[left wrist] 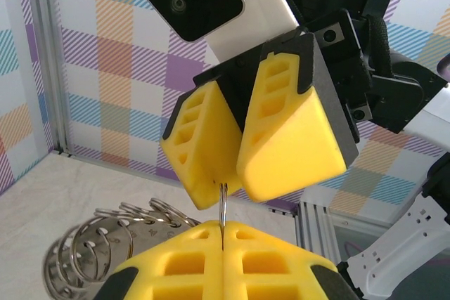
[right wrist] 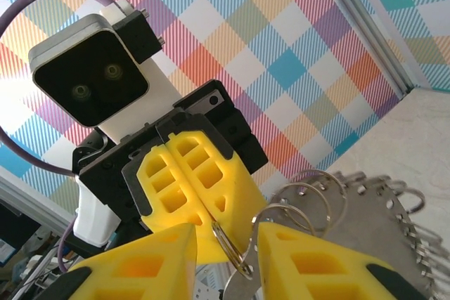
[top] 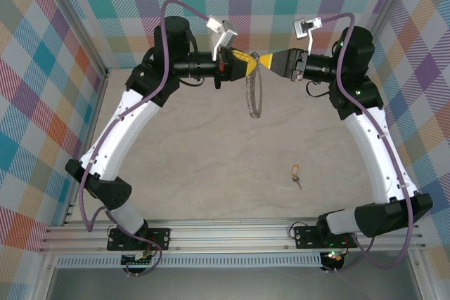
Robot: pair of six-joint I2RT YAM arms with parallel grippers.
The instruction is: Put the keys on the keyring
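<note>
From above, the left gripper is clenched on the keyring, which dangles over the table's far middle. The key lies toward the near edge, right of centre.

Left wrist: thin wire sits between the clamped pads.

Right wrist: the right gripper gapes around one loop. It should pinch that loop squarely, clear of its neighbours.

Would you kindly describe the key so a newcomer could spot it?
On the table, left of the right arm and its white link, the key lies alone. It is tiny, gold-headed and dark-shafted, unlike the large grey keyring hanging farther back.
</note>
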